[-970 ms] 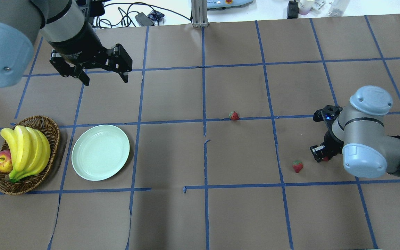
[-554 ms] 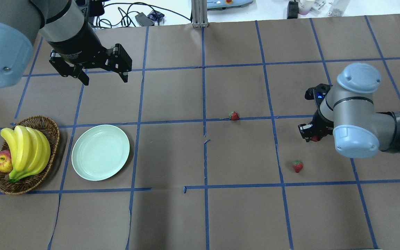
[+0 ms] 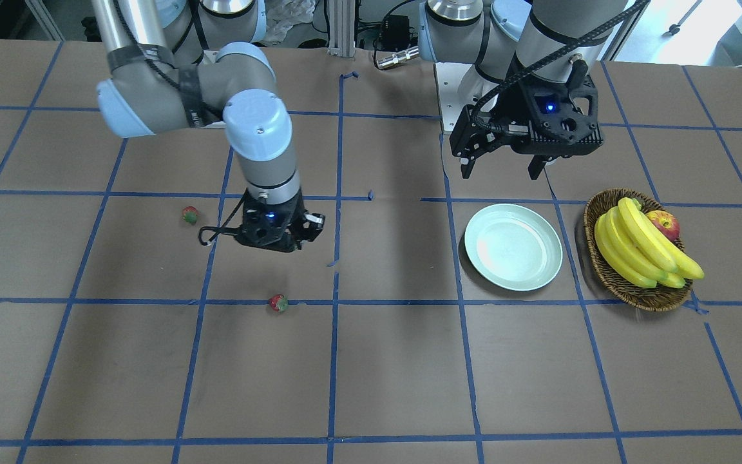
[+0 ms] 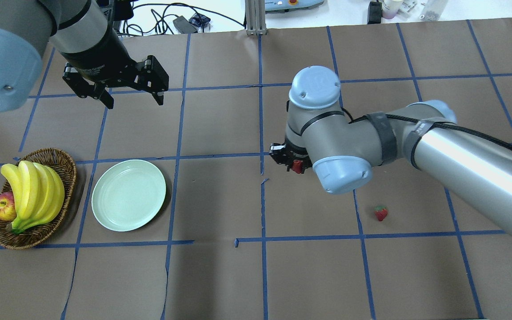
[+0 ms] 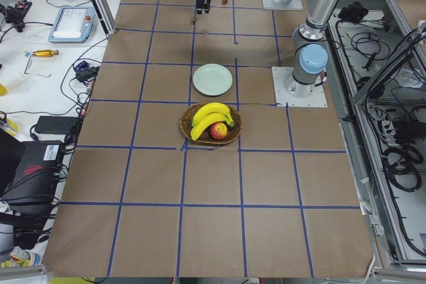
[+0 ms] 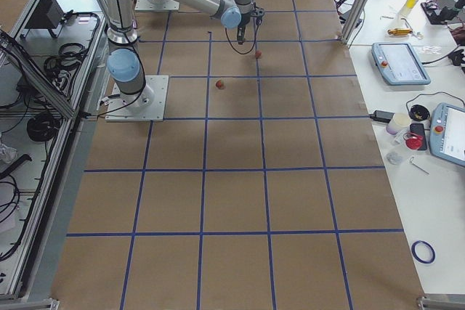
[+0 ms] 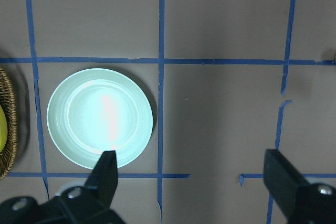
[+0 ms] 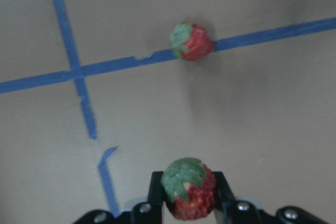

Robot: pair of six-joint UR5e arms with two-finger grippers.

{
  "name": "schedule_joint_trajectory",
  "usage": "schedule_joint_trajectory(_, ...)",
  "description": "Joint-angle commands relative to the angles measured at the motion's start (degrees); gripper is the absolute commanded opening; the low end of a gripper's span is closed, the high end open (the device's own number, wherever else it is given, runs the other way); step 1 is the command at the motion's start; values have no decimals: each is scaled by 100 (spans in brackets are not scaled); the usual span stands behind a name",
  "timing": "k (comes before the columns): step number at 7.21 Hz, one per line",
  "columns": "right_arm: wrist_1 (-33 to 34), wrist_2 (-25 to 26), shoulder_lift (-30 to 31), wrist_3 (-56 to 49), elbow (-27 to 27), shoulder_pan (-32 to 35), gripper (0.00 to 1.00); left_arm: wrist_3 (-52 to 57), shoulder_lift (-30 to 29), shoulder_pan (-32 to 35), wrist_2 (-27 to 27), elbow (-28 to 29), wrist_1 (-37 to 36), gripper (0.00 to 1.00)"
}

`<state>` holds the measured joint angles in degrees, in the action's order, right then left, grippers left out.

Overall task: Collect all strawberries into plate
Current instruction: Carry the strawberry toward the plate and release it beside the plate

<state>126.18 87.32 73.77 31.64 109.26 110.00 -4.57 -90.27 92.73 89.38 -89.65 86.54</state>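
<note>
Right fingers are closed narrowly on one strawberry, pinching its red sides and holding it above the table, well apart from the plate. It looks small, light and probably soft, so a gentle squeeze across its widest part suits it. A second strawberry lies on a blue tape line, and a third strawberry lies farther off. Left fingers are spread wide and empty, above the bare mint plate.

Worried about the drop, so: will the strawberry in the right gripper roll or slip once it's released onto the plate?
Probably light and firm: the strawberry sits pinched between the fingers without visibly squashing. Rounded and tapered, it may roll a little on the glossy plate, though the raised rim should stop it.
</note>
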Motion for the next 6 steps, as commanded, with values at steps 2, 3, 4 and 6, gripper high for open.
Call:
schedule_joint_trajectory(2, 644, -233, -924, 1379, -334, 1128, 0, 0, 0, 0, 0, 0, 3, 100)
schedule_joint_trajectory(3, 636, -224, -969, 1371, -256, 1147, 0, 0, 0, 0, 0, -8, 3, 100)
schedule_joint_trajectory(4, 627, -137, -918, 1327, -282, 1138, 99, 0, 9, 0, 0, -9, 3, 100)
schedule_joint_trajectory(6, 548, -127, -769, 1240, -352, 1033, 100, 0, 18, 0, 9, -9, 3, 100)
